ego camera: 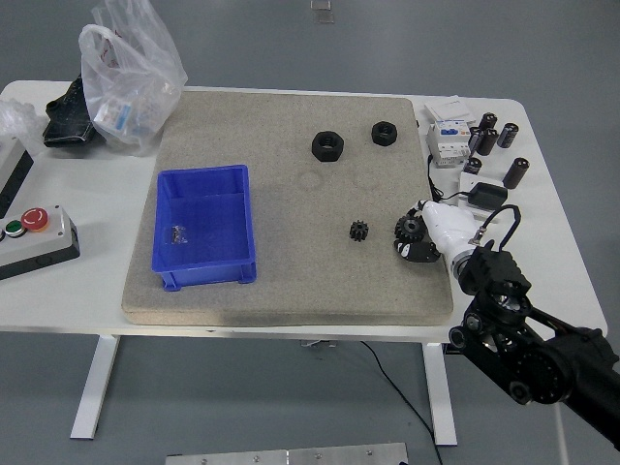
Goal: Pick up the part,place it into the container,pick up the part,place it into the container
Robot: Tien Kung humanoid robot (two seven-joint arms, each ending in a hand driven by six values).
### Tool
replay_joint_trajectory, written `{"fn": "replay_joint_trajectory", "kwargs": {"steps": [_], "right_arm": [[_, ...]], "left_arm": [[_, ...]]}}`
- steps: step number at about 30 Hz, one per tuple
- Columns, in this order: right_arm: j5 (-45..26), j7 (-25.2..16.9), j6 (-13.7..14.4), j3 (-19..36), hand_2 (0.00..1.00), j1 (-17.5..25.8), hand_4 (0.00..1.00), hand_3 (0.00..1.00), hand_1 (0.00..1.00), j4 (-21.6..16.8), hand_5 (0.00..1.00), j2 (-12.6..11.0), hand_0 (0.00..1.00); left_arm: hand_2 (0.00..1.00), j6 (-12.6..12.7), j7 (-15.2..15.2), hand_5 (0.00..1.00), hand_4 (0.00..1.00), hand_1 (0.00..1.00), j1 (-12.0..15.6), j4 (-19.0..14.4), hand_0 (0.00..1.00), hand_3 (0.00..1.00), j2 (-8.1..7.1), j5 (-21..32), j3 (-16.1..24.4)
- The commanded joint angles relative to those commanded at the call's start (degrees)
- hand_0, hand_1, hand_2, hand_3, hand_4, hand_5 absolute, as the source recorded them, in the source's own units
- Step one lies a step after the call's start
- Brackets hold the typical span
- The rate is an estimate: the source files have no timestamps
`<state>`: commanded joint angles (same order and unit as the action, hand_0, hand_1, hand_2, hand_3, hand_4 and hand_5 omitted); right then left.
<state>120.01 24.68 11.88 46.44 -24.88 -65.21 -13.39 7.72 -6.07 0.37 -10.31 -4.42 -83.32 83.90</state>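
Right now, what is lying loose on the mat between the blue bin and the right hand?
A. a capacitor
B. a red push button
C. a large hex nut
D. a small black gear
D: a small black gear sits alone on the felt mat, right of the blue bin and left of the right hand; both hex nuts lie farther back.

A lab or workshop test bench is indicated: a white height-adjustable table on a grey floor, a grey control box with red and green buttons at 9 o'clock, black cylindrical capacitors and a white breaker module at 2 o'clock.
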Motion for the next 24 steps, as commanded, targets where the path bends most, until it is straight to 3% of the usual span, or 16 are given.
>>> {"fn": "replay_joint_trajectory", "kwargs": {"steps": [2, 3, 8, 9, 15, 19, 24], "right_arm": [[0.0, -0.3, 0.5, -0.2, 0.479, -0.1, 0.226, 0.599, 0.547, -0.1, 0.134, 0.0, 0.303], [0.0, -0.6, 0.9, -0.3, 0.294, -0.2, 0.156, 0.469, 0.462, -0.1, 0.095, -0.1, 0.270], [-0.3, -2.0, 2.7, -2.1, 0.294, -1.4, 0.156, 0.469, 0.462, -0.2, 0.095, -0.3, 0.270], [-0.4, -2.2, 3.0, -2.7, 0.273, -1.8, 0.118, 0.450, 0.449, -0.3, 0.089, -0.3, 0.256], [-3.1, -3.8, 4.6, -8.6, 0.264, -6.5, 0.118, 0.444, 0.438, -2.6, 0.078, 0.1, 0.247], [-5.2, -4.6, 5.5, -13.0, 0.264, -10.3, 0.118, 0.444, 0.438, -5.9, 0.078, 1.5, 0.247], [-6.0, -5.5, 6.5, -19.4, 0.268, -15.2, 0.129, 0.445, 0.440, -10.1, 0.067, 5.0, 0.246]], "left_arm": [[0.526, 0.0, 0.0, 0.241, 0.624, 0.454, 0.0, 0.0, 0.664, 0.626, 0.00, 0.0, 0.0], [0.527, 0.0, 0.0, 0.242, 0.625, 0.454, 0.0, 0.0, 0.664, 0.627, -0.01, 0.0, 0.0], [0.527, 0.0, 0.0, 0.242, 0.625, 0.454, -0.1, 0.0, 0.664, 0.627, -0.01, 0.1, -0.1], [0.526, 0.0, 0.0, 0.242, 0.625, 0.454, -0.1, 0.0, 0.664, 0.627, -0.02, 0.1, -0.1], [0.527, 0.0, -0.1, 0.240, 0.625, 0.459, -0.1, 0.0, 0.665, 0.627, -0.12, 0.0, -0.1], [0.527, 0.0, -0.1, 0.240, 0.625, 0.459, -0.2, 0.0, 0.665, 0.627, -0.17, 0.1, -0.2], [0.527, 0.0, -0.3, 0.241, 0.624, 0.459, 0.0, 0.0, 0.665, 0.626, -0.21, 0.0, -0.1]]}}
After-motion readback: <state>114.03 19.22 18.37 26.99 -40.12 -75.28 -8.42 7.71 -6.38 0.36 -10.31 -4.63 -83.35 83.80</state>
